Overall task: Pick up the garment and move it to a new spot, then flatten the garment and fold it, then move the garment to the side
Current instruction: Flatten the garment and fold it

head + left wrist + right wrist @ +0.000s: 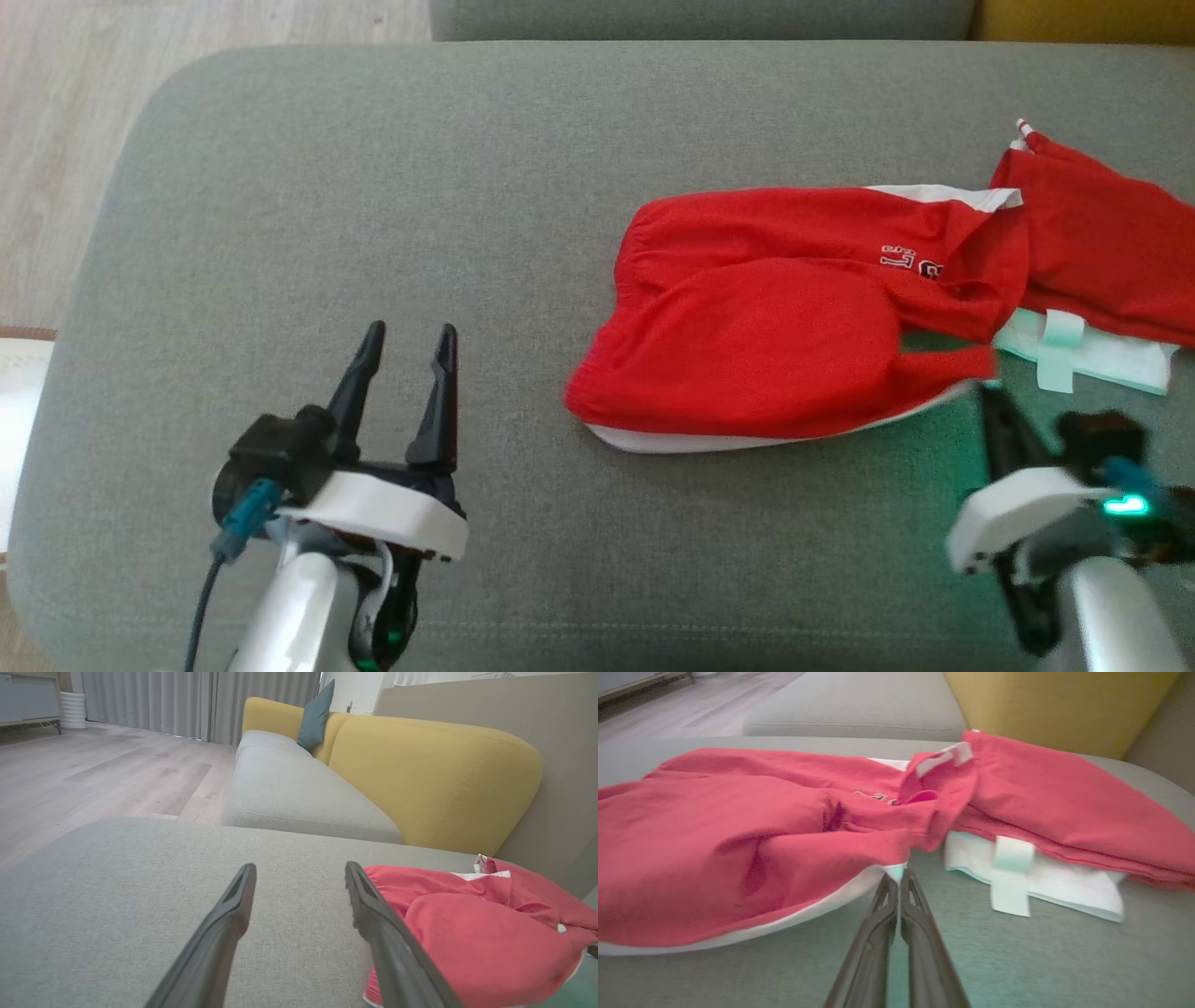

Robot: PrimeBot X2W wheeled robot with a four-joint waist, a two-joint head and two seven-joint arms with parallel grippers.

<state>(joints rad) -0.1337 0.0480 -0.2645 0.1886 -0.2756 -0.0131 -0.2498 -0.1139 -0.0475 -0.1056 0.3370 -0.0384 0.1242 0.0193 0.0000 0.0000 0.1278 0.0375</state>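
Item: red garment with white trim, lying rumpled and partly doubled over on the right half of the grey cushion, one portion running off toward the cushion's right edge. Status, as I judge it: the pick-up is at the grasp stage. The cloth is not raised and not relocated, nothing is flattened or folded, and the final shift aside is outstanding. Right gripper: low over the cushion's right front, arm reaching in from the front edge. The jaws are pressed together with their tips at the garment's white hem, which I read as a pinch on that hem. Left gripper: above the bare left-front part of the cushion, fingers pointing toward the cushion's far edge. Its jaws are spread wide with nothing between them, well apart from the garment.
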